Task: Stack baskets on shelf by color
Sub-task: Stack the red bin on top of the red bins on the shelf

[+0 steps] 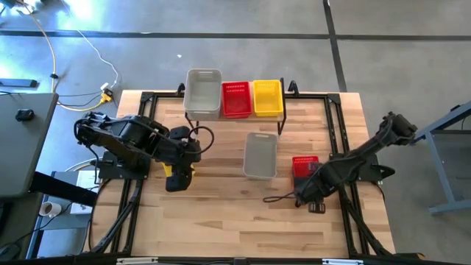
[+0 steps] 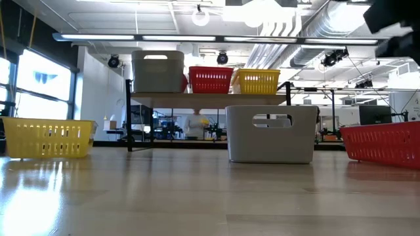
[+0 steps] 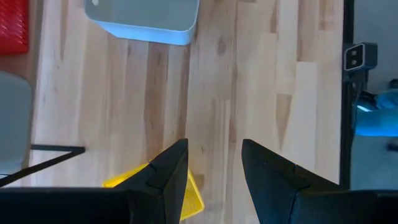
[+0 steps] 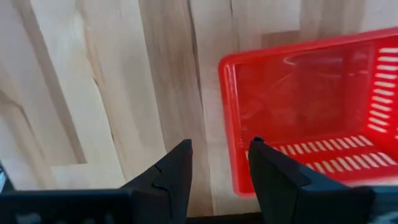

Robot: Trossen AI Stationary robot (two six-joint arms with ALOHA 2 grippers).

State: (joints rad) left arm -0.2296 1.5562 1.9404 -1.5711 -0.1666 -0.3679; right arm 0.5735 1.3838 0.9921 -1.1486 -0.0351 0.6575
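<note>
On the shelf (image 2: 210,98) at the table's far side stand a grey basket (image 1: 202,92), a red basket (image 1: 236,98) and a yellow basket (image 1: 268,97) in a row. On the table rest a grey basket (image 1: 260,154), a red basket (image 4: 311,112) and a yellow basket (image 3: 186,193). My left gripper (image 3: 214,171) hovers open above the yellow basket's corner. My right gripper (image 4: 219,171) hangs open, pointing down, over the red basket's rim at one corner. Each arm hides most of its basket in the high view.
The loose grey basket (image 2: 270,133) stands mid-table in front of the shelf, between the two arms. A black cable (image 1: 276,197) loops out above the wood from my right wrist. Bare tabletop stretches along the near edge.
</note>
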